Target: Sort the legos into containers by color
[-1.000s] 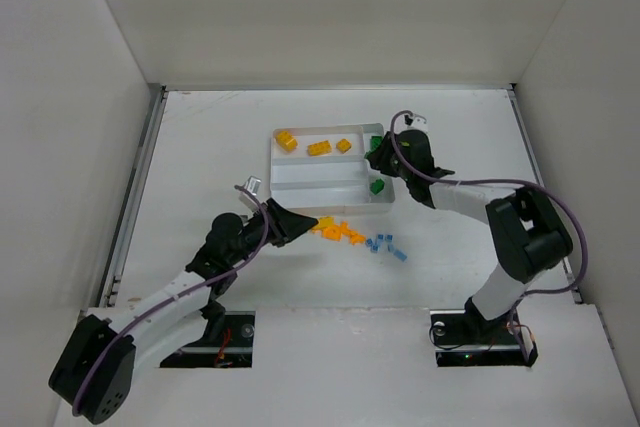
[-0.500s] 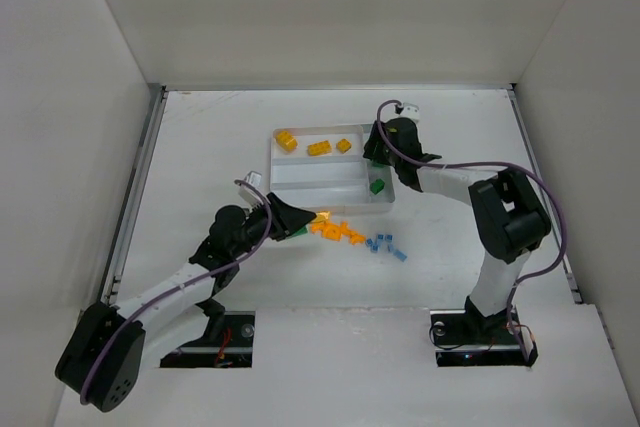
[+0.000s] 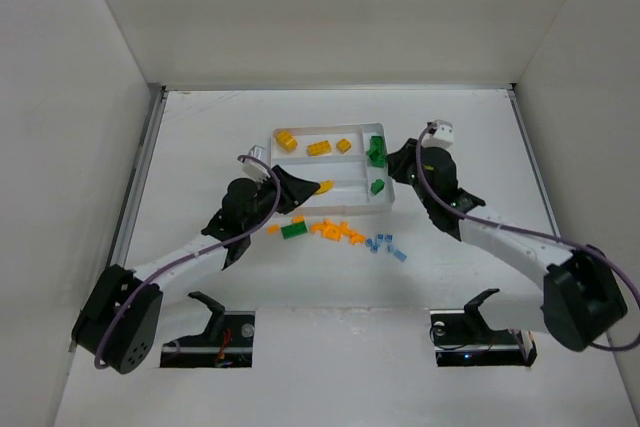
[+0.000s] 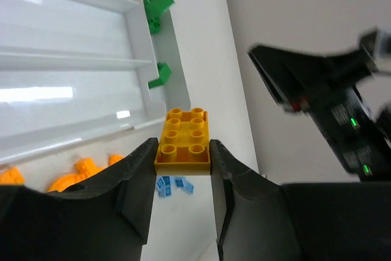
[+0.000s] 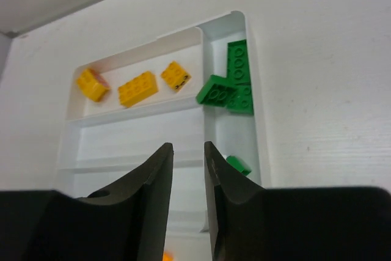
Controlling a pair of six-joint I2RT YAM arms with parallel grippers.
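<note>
Top external view: the white tray (image 3: 300, 169) lies mid-surface (image 3: 200, 147), somewhat toward the far edge. Its far long section holds three yellow bricks (image 3: 320, 148). The narrow side section, on the side toward the right edge, holds green bricks (image 3: 377, 151): a cluster at its far end and one piece (image 3: 377, 186) nearer its near end.

The left fingers (image 3: 298, 190) are clamped on a yellow-orange brick (image 3: 322, 187), held over the near part of the tray. The left wrist view shows this brick studs up, pressed between both fingers, with the tray's near rim just beyond it.

The right fingers (image 3: 388, 157) stand just beside the tray's right rim, close to the green cluster. In the right wrist view they are drawn narrow, a slim gap between them and nothing in it.

Between the tray and the near edge of the surface lie the unsorted pieces. A single green brick (image 3: 294, 231) sits toward the left, a loose pile of orange bricks (image 3: 338, 233) lies beside it, and a few tiny pale blue bricks (image 3: 386, 244) lie just right of the pile.
</note>
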